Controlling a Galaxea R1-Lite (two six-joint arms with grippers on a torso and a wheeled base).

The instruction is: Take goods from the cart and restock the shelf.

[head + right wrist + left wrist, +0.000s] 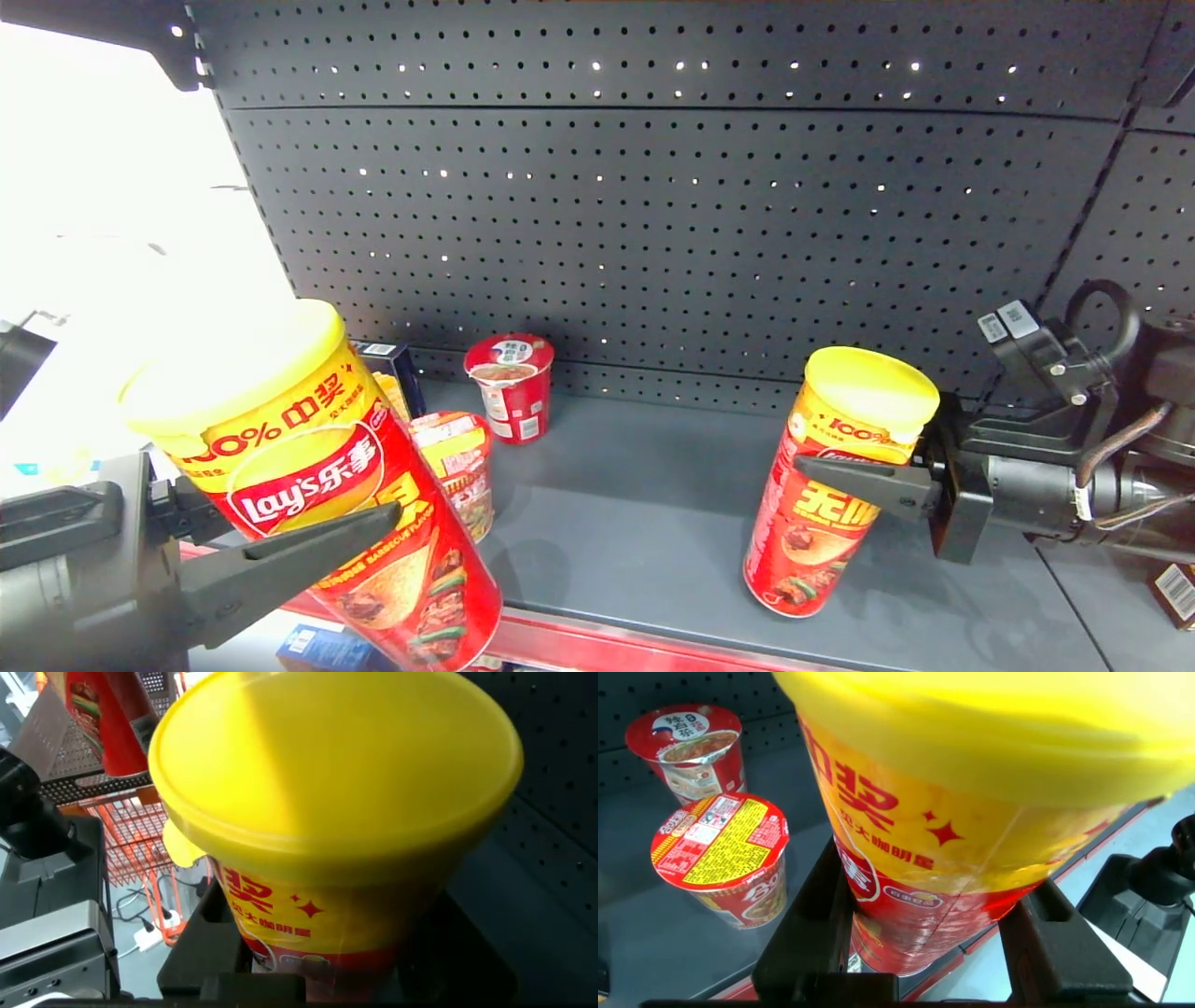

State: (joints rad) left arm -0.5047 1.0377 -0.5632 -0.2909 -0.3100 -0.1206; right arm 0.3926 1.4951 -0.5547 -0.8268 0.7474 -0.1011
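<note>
Shelf | left gripper pinches left can | right gripper pinches right can

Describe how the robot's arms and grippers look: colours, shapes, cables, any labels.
The left gripper and right gripper are matte black with long, flat, tapering fingers. The right arm is a black cylinder carrying a boxy block with white barcode stickers, a looped black cable and a grey-brown cable.
</note>
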